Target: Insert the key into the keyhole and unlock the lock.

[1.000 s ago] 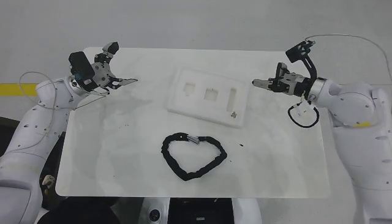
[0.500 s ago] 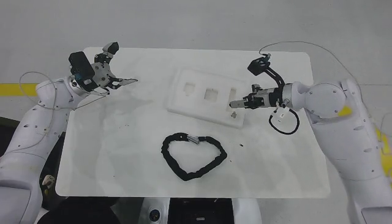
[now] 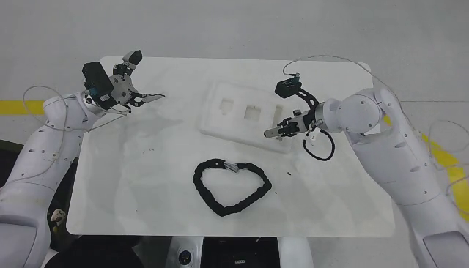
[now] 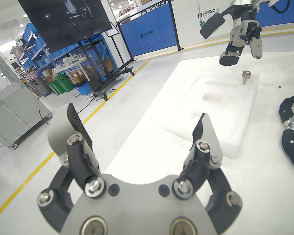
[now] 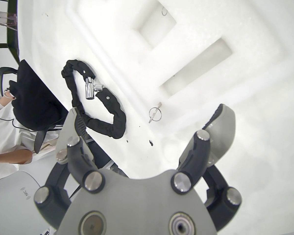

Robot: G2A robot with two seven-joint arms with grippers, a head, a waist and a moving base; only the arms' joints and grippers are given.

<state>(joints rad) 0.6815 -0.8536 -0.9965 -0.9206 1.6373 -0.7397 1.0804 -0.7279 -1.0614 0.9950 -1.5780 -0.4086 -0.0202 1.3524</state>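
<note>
A small silver key (image 5: 154, 114) with a ring stands stuck in the near right corner of the white foam block (image 3: 242, 125). My right gripper (image 5: 148, 116) hangs open just above the key (image 4: 246, 76), not touching it, as the right gripper (image 4: 240, 52) shows in the left wrist view. The black chain lock (image 3: 231, 187) lies coiled on the table in front of the foam, its chrome lock cylinder (image 5: 90, 89) at the top of the loop. My left gripper (image 3: 143, 98) is held open and empty above the table's far left corner.
The foam block has three recesses, the middle one holding a small ring. A few black specks (image 3: 290, 173) lie on the white table (image 3: 146, 187) right of the chain. A black cable loop (image 3: 320, 149) hangs from the right wrist. Bare table lies left and right of the chain.
My right arm has swung in from the table's right edge to above the key on the foam block. The left arm, chain and key have stayed put.
</note>
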